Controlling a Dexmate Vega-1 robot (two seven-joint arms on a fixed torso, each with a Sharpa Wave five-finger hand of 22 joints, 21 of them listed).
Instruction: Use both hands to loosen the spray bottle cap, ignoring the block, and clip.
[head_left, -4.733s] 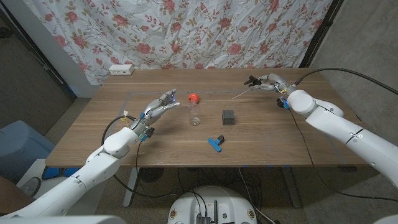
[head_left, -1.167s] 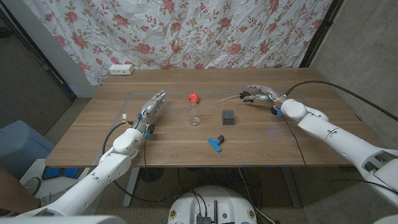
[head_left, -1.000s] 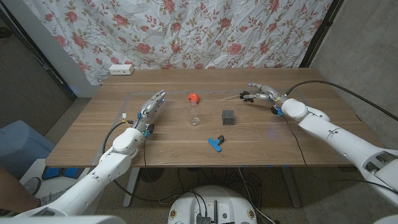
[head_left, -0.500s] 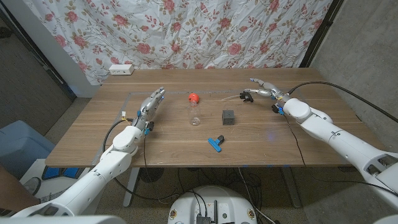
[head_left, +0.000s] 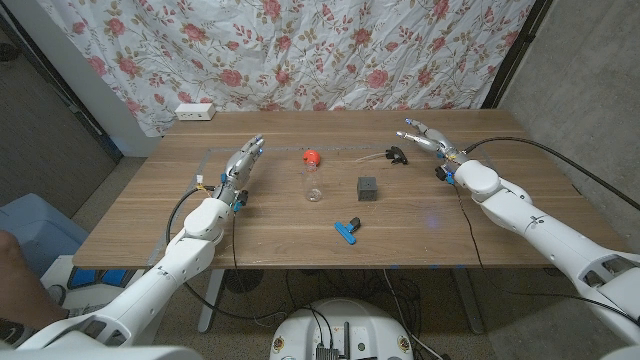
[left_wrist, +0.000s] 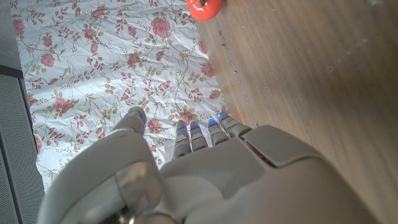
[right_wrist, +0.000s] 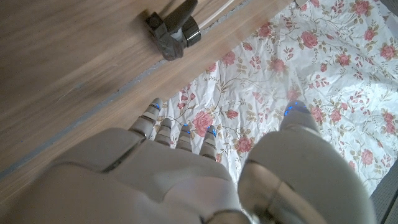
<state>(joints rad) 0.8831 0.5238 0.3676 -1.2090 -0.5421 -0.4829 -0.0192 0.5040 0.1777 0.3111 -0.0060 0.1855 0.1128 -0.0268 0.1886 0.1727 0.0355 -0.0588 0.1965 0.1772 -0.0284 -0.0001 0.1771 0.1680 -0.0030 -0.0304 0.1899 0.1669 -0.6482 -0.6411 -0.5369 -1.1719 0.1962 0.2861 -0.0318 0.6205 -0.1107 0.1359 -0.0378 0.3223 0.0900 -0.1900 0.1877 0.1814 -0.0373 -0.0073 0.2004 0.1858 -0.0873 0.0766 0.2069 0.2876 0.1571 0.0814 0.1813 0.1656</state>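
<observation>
Table carries one bottle, one block, one clip; both hands' fingers apart, holding nothing.

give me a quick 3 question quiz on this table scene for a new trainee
1. True or false: the left hand is gripping the spray bottle.
2. Which thing lies nearest the table's front edge? A) grey block B) blue clip C) black spray head
3. Fill in: the spray head with its thin tube lies on the table, apart from the bottle, close to the ____ hand.

Key
1. False; it holds nothing and is apart from the bottle.
2. B
3. right
</observation>
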